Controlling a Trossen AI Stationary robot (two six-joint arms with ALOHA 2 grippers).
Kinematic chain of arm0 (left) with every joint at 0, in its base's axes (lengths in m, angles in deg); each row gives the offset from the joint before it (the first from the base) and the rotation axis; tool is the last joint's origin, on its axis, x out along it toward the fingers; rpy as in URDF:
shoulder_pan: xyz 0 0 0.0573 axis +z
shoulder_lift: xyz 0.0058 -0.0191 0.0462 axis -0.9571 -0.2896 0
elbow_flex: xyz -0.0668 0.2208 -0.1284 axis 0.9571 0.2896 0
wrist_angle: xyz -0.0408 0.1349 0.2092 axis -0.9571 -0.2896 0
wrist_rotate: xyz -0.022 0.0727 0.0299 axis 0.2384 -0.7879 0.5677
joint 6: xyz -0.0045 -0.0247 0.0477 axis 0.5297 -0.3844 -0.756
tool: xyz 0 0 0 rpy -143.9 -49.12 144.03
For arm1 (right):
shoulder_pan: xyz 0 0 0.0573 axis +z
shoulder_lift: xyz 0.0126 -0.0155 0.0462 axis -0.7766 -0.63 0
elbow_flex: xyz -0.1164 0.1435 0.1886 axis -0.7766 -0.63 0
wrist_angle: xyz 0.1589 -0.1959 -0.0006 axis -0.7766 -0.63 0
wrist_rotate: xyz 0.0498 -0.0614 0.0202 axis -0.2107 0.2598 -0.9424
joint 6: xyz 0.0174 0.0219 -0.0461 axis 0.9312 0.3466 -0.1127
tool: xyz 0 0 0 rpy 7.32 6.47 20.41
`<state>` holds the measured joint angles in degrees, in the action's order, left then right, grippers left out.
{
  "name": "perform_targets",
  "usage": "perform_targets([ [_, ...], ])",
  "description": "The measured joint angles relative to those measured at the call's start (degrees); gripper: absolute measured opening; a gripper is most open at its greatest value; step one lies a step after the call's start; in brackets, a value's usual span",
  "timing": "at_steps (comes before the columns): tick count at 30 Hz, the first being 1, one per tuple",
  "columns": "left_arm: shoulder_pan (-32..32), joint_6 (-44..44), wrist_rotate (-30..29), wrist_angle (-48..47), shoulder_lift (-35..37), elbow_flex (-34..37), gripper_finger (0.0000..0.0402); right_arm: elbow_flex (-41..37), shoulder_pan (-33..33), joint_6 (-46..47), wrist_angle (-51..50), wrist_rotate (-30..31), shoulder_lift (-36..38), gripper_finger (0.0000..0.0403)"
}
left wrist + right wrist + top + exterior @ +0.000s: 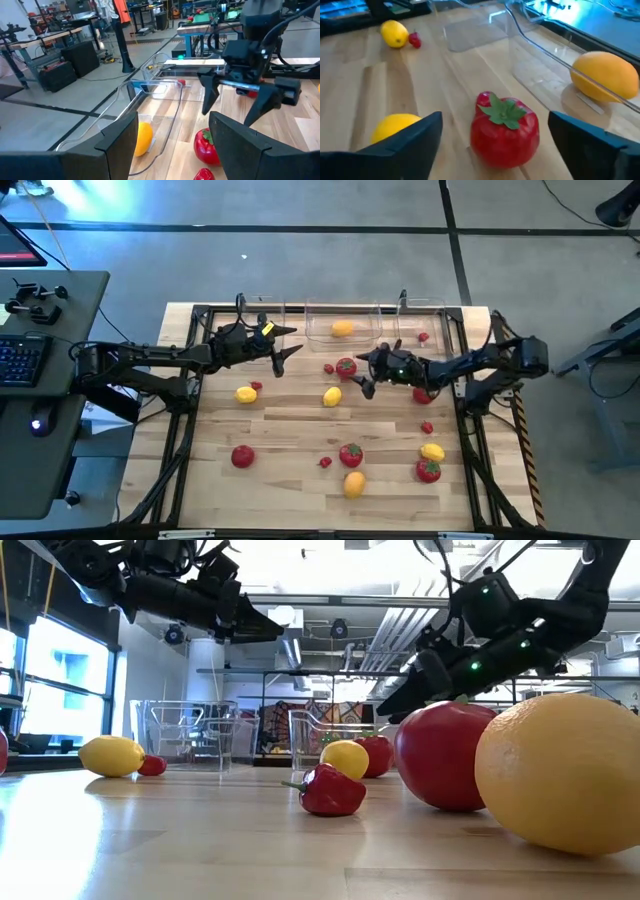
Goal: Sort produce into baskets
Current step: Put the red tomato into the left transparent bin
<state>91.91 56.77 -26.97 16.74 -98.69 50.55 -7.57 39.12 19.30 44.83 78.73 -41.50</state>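
Note:
Three clear baskets stand along the table's far edge. The middle basket (375, 315) holds an orange fruit (342, 328); the right basket (442, 308) holds a small red berry (423, 337). A red tomato with a green top (504, 130) rests on the wood in front of the middle basket. My right gripper (360, 372) is open just to the tomato's right; in the right wrist view its fingers stand on either side of the tomato without touching it. My left gripper (290, 340) hangs open above the table near the left basket (250, 308), holding nothing.
Loose produce lies over the table: a lemon (246, 394) with a berry beside it, a yellow fruit (332, 395), tomatoes (242, 456) (350, 454) (428, 470), an orange oval (354, 483), another yellow fruit (432, 451). A dark metal frame (190, 395) runs along the table's sides.

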Motion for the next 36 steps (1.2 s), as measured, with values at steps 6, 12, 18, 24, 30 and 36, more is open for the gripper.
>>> perform_targets([
  [6, 0.0, 0.0, 0.0, 0.0, 0.0, 0.0, 0.0229, 4.4, 0.0, -0.4, -0.5, 0.9, -6.0, 0.0369],
  [12, 0.0, 0.0, 0.0, 0.0, 0.0, 0.0, 0.0229, 7.6, 0.0, 0.0, -3.2, 2.8, -10.2, 0.0369],
  [18, 0.0, 0.0, 0.0, -0.1, 0.0, 0.0, 0.0229, 8.9, 0.0, 1.0, -5.1, 2.7, -11.2, 0.0368],
  [24, 0.0, 0.1, 0.0, -0.6, 0.0, 0.0, 0.0229, 8.9, -1.0, 1.0, -7.2, 2.6, -11.2, 0.0326],
  [30, 0.1, 0.0, 0.0, -1.7, 0.3, 0.0, 0.0229, 9.0, -1.7, 0.9, -7.5, 2.1, -11.1, 0.0263],
  [36, 0.1, -1.5, -0.8, -4.3, 5.1, 0.0, 0.021, 9.0, -1.6, 0.4, -8.1, 2.0, -8.3, 0.0245],
])
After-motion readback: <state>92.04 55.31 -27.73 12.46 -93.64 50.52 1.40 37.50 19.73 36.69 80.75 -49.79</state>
